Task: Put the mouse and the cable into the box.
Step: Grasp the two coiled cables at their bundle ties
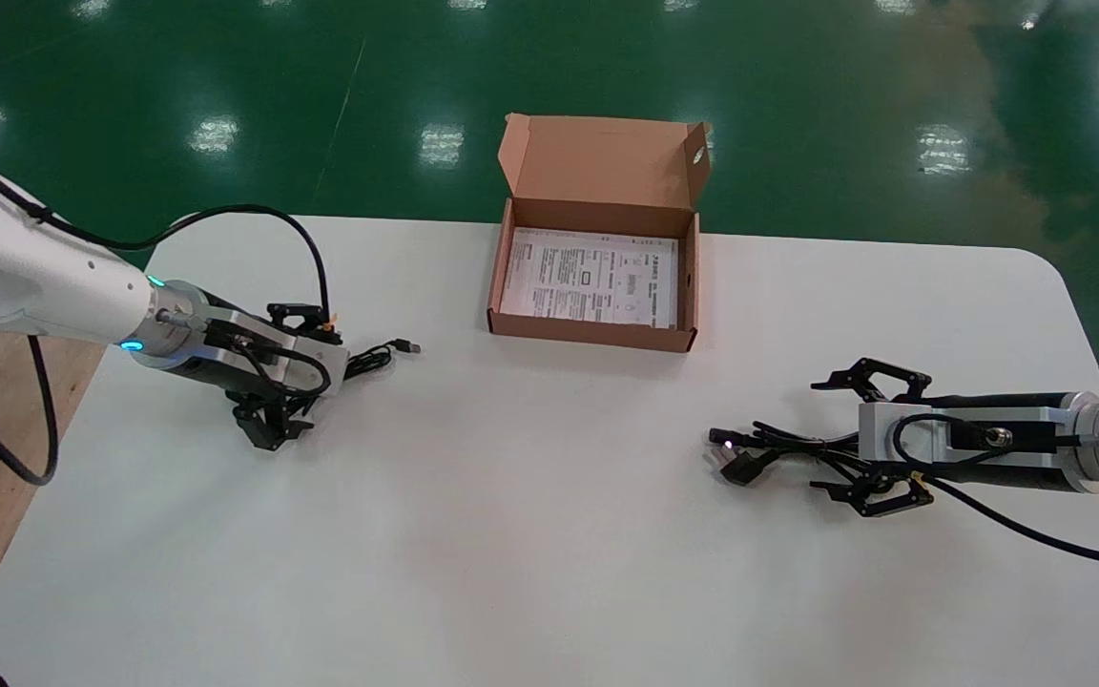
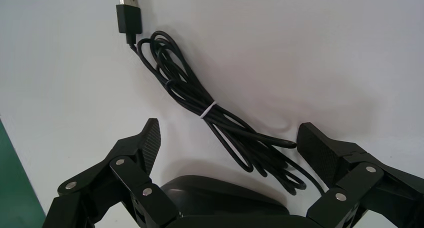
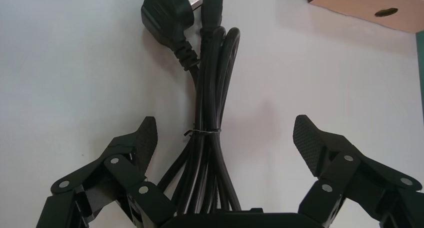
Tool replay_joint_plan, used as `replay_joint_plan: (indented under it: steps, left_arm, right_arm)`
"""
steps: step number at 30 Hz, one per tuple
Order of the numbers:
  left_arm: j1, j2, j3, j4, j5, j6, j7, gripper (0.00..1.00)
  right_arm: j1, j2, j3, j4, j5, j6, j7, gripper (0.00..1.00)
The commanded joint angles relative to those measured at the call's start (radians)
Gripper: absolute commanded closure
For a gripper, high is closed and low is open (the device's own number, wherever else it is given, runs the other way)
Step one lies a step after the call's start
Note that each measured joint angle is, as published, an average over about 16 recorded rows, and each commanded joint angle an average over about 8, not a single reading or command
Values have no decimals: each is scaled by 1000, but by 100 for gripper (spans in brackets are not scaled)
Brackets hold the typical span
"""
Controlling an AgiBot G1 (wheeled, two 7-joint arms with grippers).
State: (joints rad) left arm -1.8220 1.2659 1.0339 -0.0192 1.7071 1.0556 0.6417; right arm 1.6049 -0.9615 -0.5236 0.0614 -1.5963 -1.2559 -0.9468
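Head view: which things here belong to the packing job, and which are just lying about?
Job: box; mouse under the open left gripper; its tied lead; power cable below the open right gripper.
Lying about: printed sheet inside the box; white table.

Mouse (image 2: 220, 197) left, bundled cable (image 3: 210, 88) right, box (image 1: 592, 332) open.

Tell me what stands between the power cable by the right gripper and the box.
Nothing visible. Bare table lies between the power cable and the box, whose lid stands open; only a printed sheet lies inside. The right gripper straddles it.
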Motion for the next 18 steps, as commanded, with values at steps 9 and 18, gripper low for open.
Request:
replay_joint_plan:
  steps: [9, 18]
  left_arm:
    - [-3, -2, 0, 0, 0, 5, -2, 100]
    - [-5, -3, -1, -1, -1, 9, -3, 100]
  right_arm:
    - [0, 0, 0, 0, 0, 0, 0, 100]
    - [0, 0, 0, 0, 0, -1, 0, 100]
